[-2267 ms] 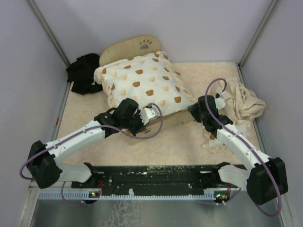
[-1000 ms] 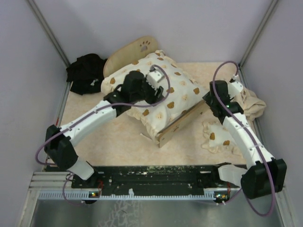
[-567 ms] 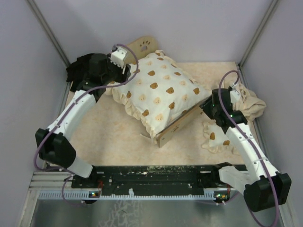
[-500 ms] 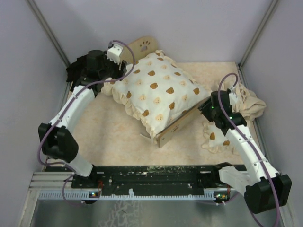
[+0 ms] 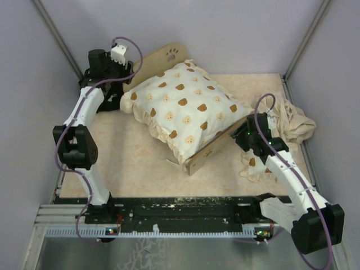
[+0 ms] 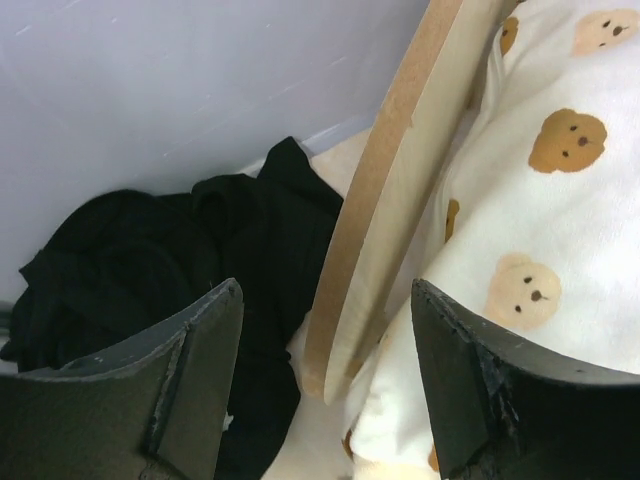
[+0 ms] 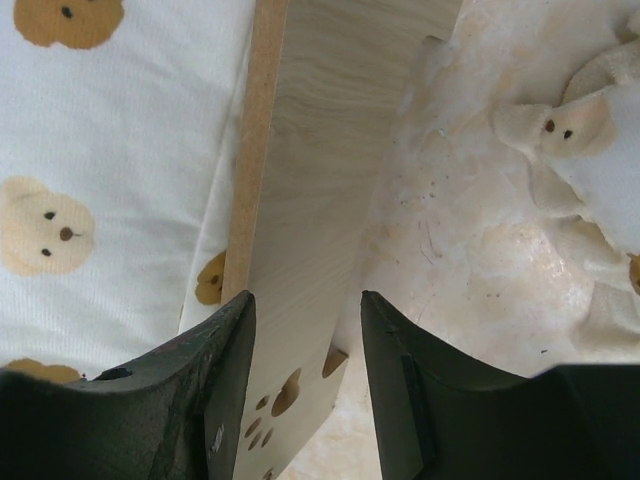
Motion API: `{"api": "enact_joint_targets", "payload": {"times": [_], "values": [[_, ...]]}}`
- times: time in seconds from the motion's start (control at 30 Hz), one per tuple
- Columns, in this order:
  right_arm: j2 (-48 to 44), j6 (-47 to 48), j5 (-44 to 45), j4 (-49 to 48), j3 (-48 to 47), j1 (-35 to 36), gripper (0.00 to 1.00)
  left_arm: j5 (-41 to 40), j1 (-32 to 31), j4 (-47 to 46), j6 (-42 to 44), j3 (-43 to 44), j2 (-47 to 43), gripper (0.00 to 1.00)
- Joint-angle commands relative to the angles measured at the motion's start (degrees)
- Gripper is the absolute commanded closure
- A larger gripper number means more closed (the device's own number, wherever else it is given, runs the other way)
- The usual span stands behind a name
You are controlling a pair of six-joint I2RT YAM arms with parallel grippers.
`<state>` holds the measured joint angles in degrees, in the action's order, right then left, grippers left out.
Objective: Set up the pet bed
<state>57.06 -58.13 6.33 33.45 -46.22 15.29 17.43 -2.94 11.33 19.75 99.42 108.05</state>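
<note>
The pet bed [image 5: 212, 147] lies slanted on the mat, its rounded headboard [image 5: 169, 54] with the paw cutout at the back. A big cream bear-print cushion [image 5: 185, 109] covers its top. My left gripper [image 5: 125, 73] hangs open at the headboard's left end. In the left wrist view the headboard's edge [image 6: 372, 210] runs between the spread fingers [image 6: 190, 390], untouched, with my left gripper [image 6: 325, 340] above it. My right gripper [image 5: 241, 136] is at the footboard's right end. There my right gripper [image 7: 305, 330] stands open astride the footboard [image 7: 310, 190], with a gap on the right.
A black cloth [image 5: 100, 93] is heaped in the back left corner, just under the left gripper, and shows again [image 6: 140, 250] beside the headboard. A beige cloth [image 5: 292, 121] lies crumpled at the right wall. A small frilled bear-print cushion [image 5: 254, 164] lies beside the right arm.
The left arm has swung off the cushion to the back left, by the headboard's end, and its jaws have widened. The right gripper is still at the footboard's right end.
</note>
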Motion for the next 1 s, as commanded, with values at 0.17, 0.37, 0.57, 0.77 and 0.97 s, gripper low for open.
{"api": "enact_joint_targets", "payload": {"times": [0.17, 0.37, 0.57, 0.77, 0.97], "values": [[1.8, 1.7, 0.8, -4.4, -0.5, 0.5, 0.55, 11.8, 1.1, -2.4, 1.8, 2.3, 5.7, 0.38], [1.0, 8.2, 7.3, -6.6, 0.2, 0.4, 0.6, 10.7, 1.1, -2.4, 4.0, -4.3, -0.1, 0.83], [-0.1, 12.2, 9.9, -11.8, 3.8, 0.3, 0.64, 5.9, 1.1, -2.2, 4.6, -13.9, -12.5, 0.99], [4.2, 15.8, 3.9, -25.0, 6.5, 0.1, 0.65, -3.7, 1.1, 1.1, 3.3, -22.0, -23.0, 0.99], [12.6, 20.0, -1.1, -28.6, 0.8, 0.0, 0.69, -11.7, 1.1, 0.7, -0.7, -33.5, -34.9, 0.99]]}}
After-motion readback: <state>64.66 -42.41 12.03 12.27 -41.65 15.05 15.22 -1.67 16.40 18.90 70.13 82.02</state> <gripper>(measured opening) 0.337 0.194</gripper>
